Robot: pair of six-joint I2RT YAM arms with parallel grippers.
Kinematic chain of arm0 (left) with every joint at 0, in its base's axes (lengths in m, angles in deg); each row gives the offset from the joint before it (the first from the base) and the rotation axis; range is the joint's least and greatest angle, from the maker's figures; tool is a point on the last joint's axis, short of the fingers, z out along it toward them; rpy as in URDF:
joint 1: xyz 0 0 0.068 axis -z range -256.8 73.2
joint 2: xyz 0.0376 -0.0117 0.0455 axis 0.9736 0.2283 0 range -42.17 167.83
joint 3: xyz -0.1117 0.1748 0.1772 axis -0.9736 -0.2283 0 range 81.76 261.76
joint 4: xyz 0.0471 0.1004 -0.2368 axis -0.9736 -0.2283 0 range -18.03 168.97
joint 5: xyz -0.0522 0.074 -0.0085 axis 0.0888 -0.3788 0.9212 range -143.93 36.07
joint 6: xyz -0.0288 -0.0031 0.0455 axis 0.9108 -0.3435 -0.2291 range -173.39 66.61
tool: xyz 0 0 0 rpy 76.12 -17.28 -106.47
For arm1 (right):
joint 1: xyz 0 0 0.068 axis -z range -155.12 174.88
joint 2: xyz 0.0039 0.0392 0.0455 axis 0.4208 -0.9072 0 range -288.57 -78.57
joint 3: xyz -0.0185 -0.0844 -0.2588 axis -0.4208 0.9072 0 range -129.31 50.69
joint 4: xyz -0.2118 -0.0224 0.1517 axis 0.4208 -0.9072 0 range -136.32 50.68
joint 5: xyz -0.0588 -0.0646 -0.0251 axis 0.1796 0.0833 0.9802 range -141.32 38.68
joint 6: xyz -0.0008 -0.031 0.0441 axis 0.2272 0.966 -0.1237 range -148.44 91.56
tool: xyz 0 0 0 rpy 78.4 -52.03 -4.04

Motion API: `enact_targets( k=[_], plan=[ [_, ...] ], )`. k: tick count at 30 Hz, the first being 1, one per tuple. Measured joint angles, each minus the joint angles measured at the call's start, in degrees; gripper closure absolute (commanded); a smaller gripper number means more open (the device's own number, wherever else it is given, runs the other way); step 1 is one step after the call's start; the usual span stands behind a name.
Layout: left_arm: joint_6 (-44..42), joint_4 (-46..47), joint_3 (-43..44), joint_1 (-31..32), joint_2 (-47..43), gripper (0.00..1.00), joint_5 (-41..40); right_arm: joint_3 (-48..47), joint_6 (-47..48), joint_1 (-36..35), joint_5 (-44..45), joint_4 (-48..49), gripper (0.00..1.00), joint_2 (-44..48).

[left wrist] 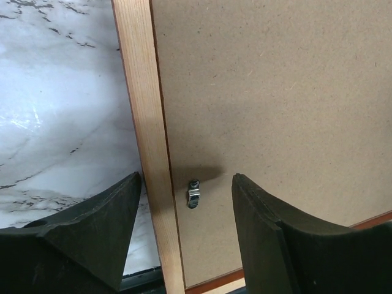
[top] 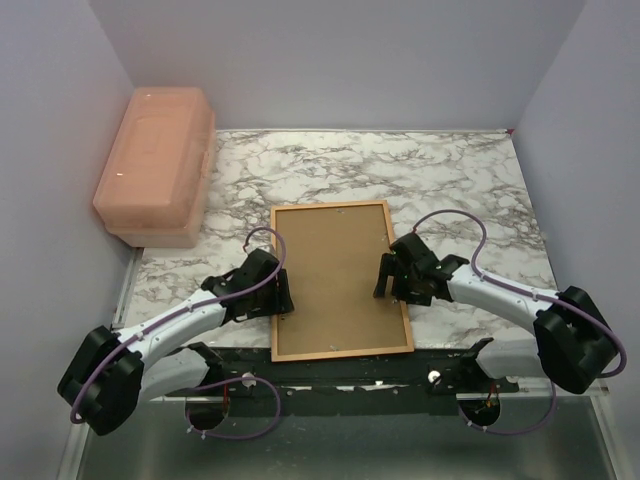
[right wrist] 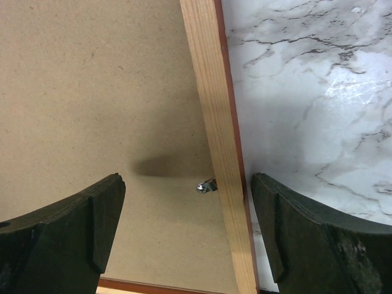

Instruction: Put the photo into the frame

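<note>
The frame (top: 330,206) lies face down in the middle of the table, its light wood back up. The brown backing board (top: 338,280) sits inside it. The photo is hidden. My left gripper (top: 283,293) is open and straddles the frame's left rail (left wrist: 150,153) near its front corner; a small metal clip (left wrist: 193,194) lies on the board (left wrist: 275,92) between the fingers. My right gripper (top: 384,279) is open and straddles the right rail (right wrist: 214,122); a metal clip (right wrist: 207,186) sticks out from that rail over the board (right wrist: 92,79).
A pink plastic box (top: 155,165) with its lid shut stands at the back left. The marble tabletop (top: 450,180) lies between grey walls at the back and sides. The frame's near edge reaches the table's dark front edge (top: 340,368).
</note>
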Motion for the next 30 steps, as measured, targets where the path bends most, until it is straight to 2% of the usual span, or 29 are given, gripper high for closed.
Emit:
enact_targets(
  k=[3,8,10,18,26,29,30],
  plan=[
    [0.81,-0.39,0.28,1.57,0.26,0.41,-1.36,0.00,0.00,0.00,-0.42,0.81,0.08,-0.59],
    [1.70,-2.62,2.29,3.93,3.10,0.58,-4.66,0.00,0.00,0.00,-0.66,1.25,0.08,-0.70],
    [2.08,-3.85,3.23,4.83,4.46,0.59,-6.38,0.00,0.00,0.00,-0.68,1.25,0.08,-0.70],
    [4.83,-8.79,7.69,7.58,9.31,1.00,-10.23,0.00,0.11,0.07,-0.50,1.11,0.08,-0.68],
    [5.25,-9.44,8.26,8.04,9.79,0.99,-10.84,0.00,0.39,0.07,-0.44,1.05,0.08,-0.59],
    [5.29,-9.44,8.11,8.09,9.33,0.63,-10.93,0.00,0.46,0.07,-0.44,1.01,0.08,-0.57],
    [5.31,-9.51,8.07,8.13,9.16,0.55,-10.91,0.00,0.46,0.07,-0.44,0.96,0.08,-0.57]
  ],
)
